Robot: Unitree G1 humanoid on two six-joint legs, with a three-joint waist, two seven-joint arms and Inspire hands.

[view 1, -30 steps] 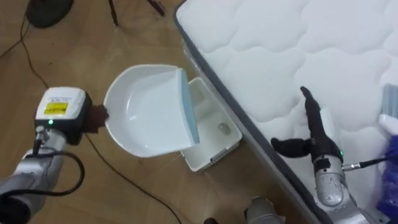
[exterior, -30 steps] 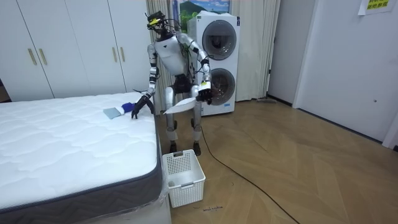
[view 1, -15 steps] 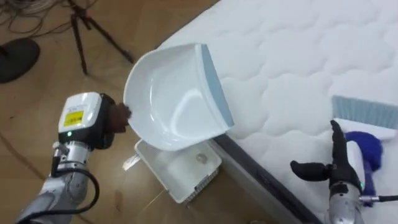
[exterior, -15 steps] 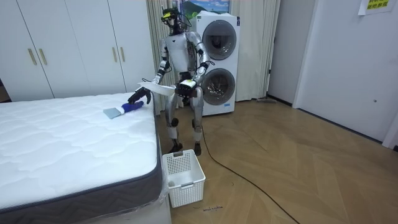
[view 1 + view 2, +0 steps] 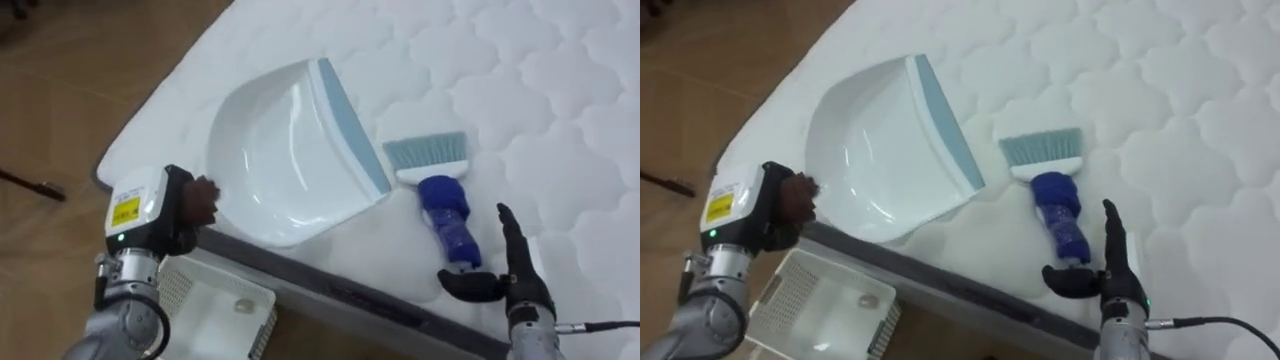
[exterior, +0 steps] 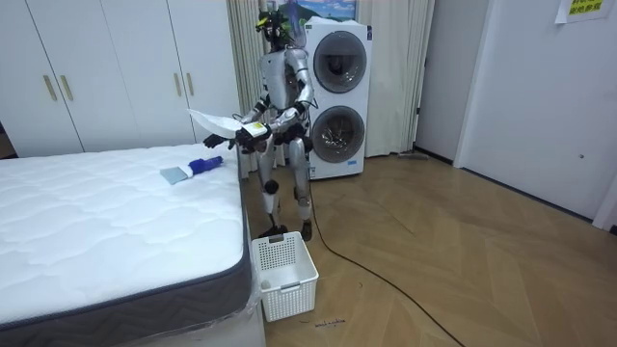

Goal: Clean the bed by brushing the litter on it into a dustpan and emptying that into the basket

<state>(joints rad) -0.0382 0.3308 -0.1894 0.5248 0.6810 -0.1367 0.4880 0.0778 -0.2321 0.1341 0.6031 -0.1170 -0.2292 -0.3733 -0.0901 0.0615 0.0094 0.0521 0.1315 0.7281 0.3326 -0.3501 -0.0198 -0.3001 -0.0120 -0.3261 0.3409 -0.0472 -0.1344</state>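
A white dustpan (image 5: 280, 170) with a blue-grey lip hangs over the corner of the white quilted mattress (image 5: 560, 120). My left hand (image 5: 197, 200) is shut on its handle at the bed's edge. A brush (image 5: 445, 205) with a blue handle and pale bristles lies on the mattress just right of the pan's lip. My right hand (image 5: 515, 265) stands open beside the near end of the brush handle, fingers straight, thumb stretched towards it. In the room view I stand at the bed's far corner with the dustpan (image 6: 214, 122) raised above the brush (image 6: 198, 167).
A white slatted basket (image 5: 215, 312) sits on the wooden floor below the bed's edge, also seen as the basket (image 6: 284, 275) at the mattress corner. Stacked washing machines (image 6: 333, 96) stand behind me, and white wardrobes (image 6: 116, 77) line the wall.
I have turned from the basket towards the bed, and the view has swung onto the mattress. The dustpan has swung from above the basket to over the mattress corner. My right hand stays by the brush.
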